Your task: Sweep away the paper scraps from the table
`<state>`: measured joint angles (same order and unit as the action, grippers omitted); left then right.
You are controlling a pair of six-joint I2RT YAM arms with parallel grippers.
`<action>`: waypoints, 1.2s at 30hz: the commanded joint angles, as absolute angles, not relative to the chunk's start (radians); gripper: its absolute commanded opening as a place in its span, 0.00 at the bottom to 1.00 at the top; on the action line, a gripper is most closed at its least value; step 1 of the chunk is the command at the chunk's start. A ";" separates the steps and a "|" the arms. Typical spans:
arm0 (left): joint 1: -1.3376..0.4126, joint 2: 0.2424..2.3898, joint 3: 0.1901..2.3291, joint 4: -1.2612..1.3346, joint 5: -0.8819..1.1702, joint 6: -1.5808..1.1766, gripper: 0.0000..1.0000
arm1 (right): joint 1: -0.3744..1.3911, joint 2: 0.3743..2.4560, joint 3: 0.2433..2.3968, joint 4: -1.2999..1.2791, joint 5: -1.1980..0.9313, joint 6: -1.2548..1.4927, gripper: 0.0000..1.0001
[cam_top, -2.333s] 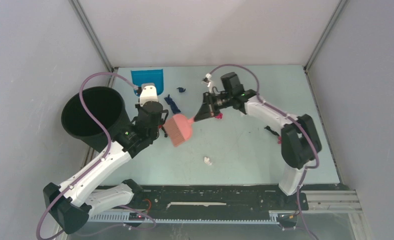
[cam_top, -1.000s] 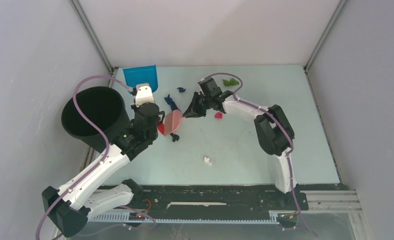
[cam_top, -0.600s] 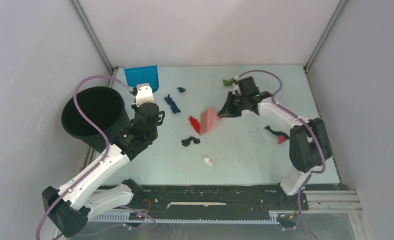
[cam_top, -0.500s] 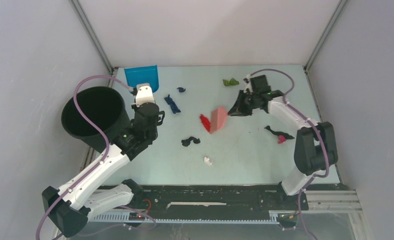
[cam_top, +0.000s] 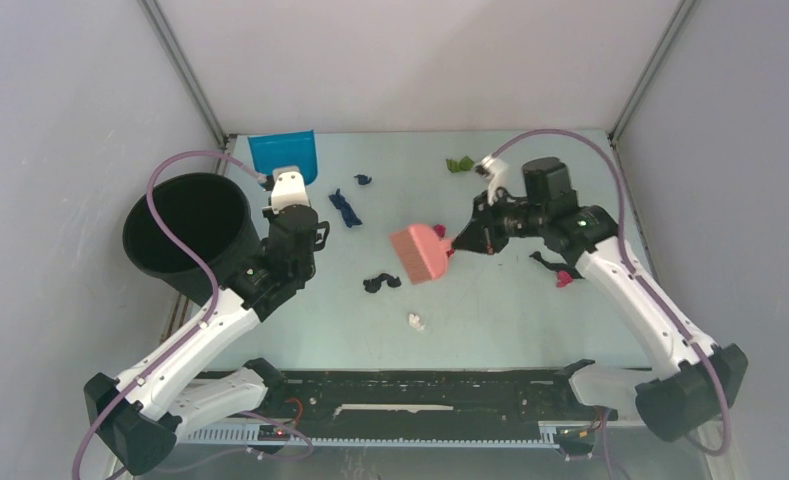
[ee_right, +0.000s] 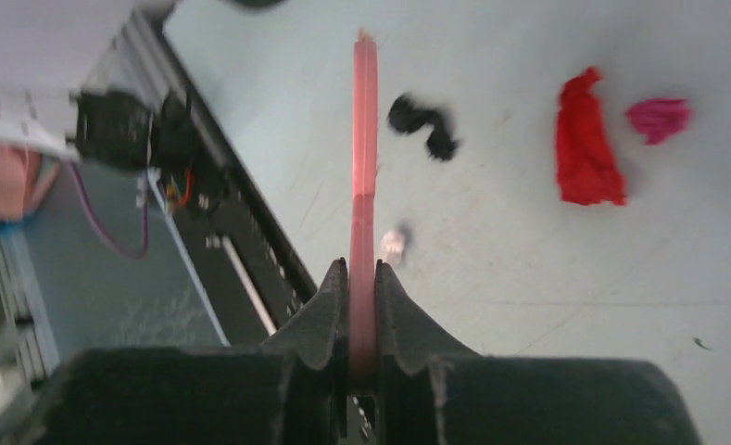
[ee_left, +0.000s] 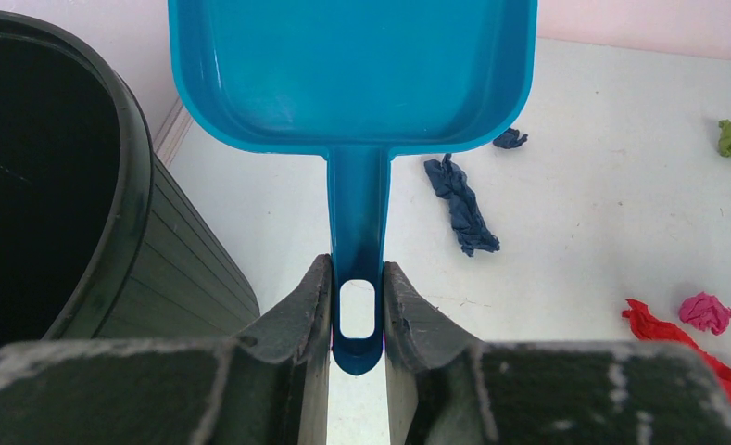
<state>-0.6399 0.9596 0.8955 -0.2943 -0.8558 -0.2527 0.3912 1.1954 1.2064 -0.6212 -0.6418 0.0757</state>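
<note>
Paper scraps [cam_top: 381, 282] dot the table [cam_top: 490, 320] around the right end effector [cam_top: 460, 243].

Paper scraps [cam_top: 382, 282] on table [cam_top: 490, 310] centre, dustpan [cam_top: 284, 155] far left, bin [cam_top: 185, 225] off left edge.

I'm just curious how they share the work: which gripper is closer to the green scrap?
Right. The right gripper, shut on the brush, sits just on the near side of the green scrap. The left gripper holds the dustpan well off to its left.
</note>
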 commanded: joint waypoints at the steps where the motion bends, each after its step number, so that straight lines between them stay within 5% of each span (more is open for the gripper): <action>1: -0.630 0.939 0.908 -0.267 -0.862 -0.250 0.00 | 0.502 1.317 1.226 -0.813 -0.715 -0.188 0.00; 9: -0.629 0.946 0.906 -0.265 -0.874 -0.243 0.00 | 0.652 1.568 1.278 -0.968 -0.603 -0.250 0.00; 19: -0.629 0.953 0.908 -0.265 -0.867 -0.241 0.00 | 0.487 1.624 1.356 -0.917 -0.331 -0.128 0.00; 27: -0.626 0.937 0.910 -0.267 -0.883 -0.232 0.00 | 0.390 1.637 1.567 -1.074 -0.808 -0.225 0.00; 31: -0.621 0.909 0.905 -0.265 -0.906 -0.250 0.00 | 0.384 1.633 1.603 -0.890 -0.981 -0.061 0.00; 36: -0.620 0.874 0.879 -0.233 -0.923 -0.245 0.00 | 0.373 1.663 1.511 -0.277 -0.790 0.413 0.00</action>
<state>-0.6289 0.9138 0.8955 -0.2928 -0.8753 -0.2520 0.3878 1.6508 1.5581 -0.7841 -0.8486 0.0242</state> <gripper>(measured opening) 0.241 0.121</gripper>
